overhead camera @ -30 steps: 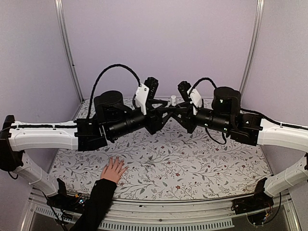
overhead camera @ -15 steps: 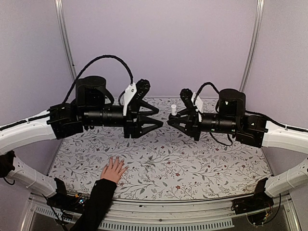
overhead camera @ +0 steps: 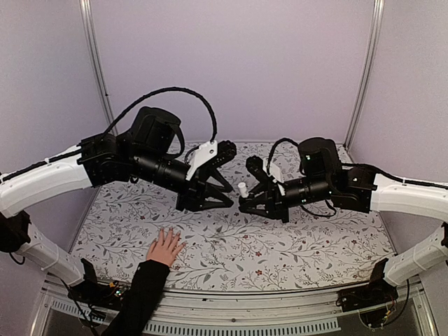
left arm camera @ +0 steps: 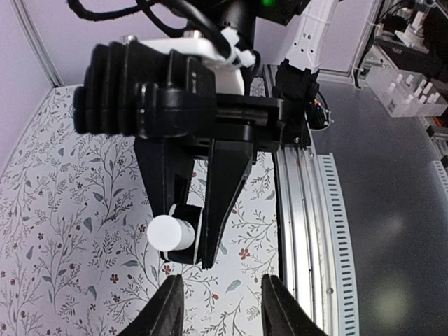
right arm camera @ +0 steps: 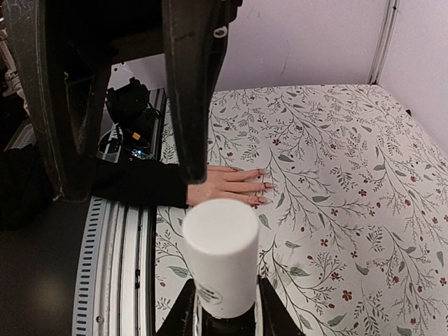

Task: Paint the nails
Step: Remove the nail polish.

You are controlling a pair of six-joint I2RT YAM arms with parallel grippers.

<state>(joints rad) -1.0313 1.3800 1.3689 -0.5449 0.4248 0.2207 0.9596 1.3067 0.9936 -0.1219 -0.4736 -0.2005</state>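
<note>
The tiny fingernails [right arm camera: 264, 186] of the light-skinned, black-sleeved hand [overhead camera: 166, 246] lie flat by the floral counter's [overhead camera: 280, 238] near-left edge. They look hard and small: nothing to grip, only brush lightly. Right jaws pinch the small white-capped bottle [right arm camera: 220, 255]; left jaws stand spread, empty.

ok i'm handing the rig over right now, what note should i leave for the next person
Left pincer: open, empty, aimed at the white cap, not gripping it.
Right pincer: shut on the small bottle, held above the table, cap on.
Hand: flat on the table at the near left edge, fingers spread. Nails too small to tell any polish.
Done: bottle picked up.
Left: uncap it, paint the nails.
</note>
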